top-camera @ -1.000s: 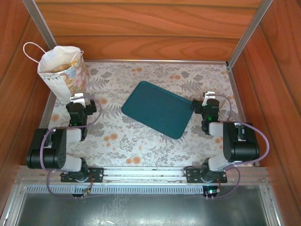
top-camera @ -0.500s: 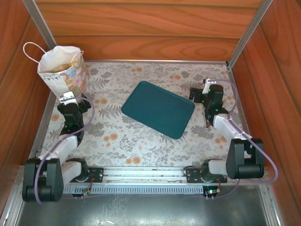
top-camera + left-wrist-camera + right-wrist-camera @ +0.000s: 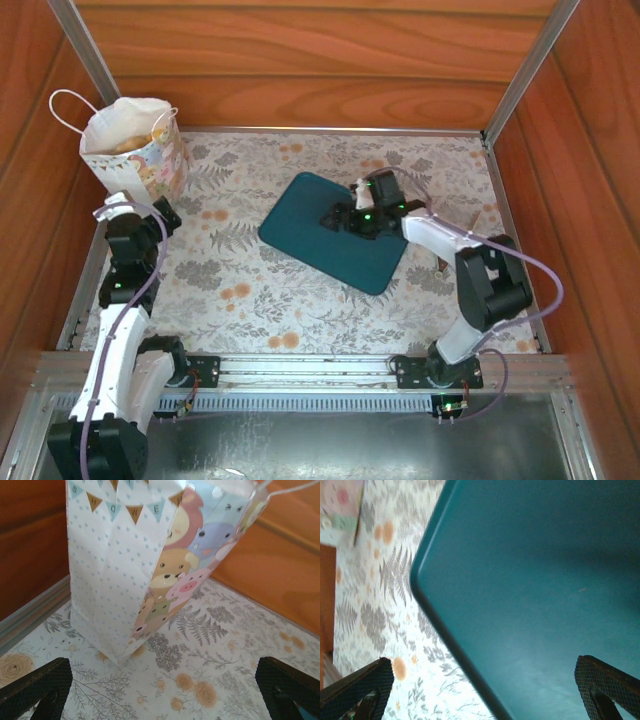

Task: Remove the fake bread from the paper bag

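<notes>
The white paper bag stands upright in the far left corner, its cord handle to the left. Golden-brown fake bread shows in its open top. My left gripper is just in front of the bag, open and apart from it. In the left wrist view the bag's dotted side and animal print rise close ahead, and the left gripper has only tablecloth between its fingers. My right gripper hovers open over the teal tray.
The right wrist view has the right gripper above the tray's rounded corner, and a corner of the bag at the top left. Wooden walls close in the back and sides. Floral cloth covers the table.
Both arms have stretched out from their folded pose. The left gripper moved left and up toward the bag. The right gripper swung left from the table's right side to above the tray.
</notes>
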{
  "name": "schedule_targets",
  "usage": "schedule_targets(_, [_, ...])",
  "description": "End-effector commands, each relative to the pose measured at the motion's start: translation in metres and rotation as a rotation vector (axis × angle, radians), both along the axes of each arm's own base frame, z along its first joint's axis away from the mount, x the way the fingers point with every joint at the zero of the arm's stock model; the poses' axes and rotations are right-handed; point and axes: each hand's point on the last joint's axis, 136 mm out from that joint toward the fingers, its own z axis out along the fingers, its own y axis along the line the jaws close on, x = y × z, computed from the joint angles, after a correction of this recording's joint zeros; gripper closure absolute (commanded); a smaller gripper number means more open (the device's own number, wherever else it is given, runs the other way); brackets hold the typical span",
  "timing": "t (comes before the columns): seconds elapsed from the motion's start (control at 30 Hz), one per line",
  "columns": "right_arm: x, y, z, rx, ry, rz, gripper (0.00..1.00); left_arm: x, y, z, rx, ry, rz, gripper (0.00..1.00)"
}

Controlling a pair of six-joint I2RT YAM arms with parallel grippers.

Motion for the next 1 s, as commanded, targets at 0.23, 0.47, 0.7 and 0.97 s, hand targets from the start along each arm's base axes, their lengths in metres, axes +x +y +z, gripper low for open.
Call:
schedule_targets(0.23, [-0.042, 0.055, -0.047, -0.133, 0.220, 0.118, 0.00, -0.011, -0.022, 0.019, -0.044, 0.182, -0.130, 0.00])
schedule_targets(0.47, [-0.072, 0.040, -0.068, -0.233, 0.229, 0.177, 0.01, -0.003, -0.036, 0.037, -0.080, 0.180, -0.207, 0.00])
schedule_targets(0.7, [-0.108, 0.009, -0.076, -0.336, 0.231, 0.321, 0.05, -0.008, -0.038, 0.037, -0.083, 0.175, -0.212, 0.00])
schedule_targets(0.97, [-0.122, -0.047, -0.064, -0.599, 0.162, 0.421, 0.28, -0.018, -0.038, 0.039, -0.054, 0.173, -0.222, 0.00])
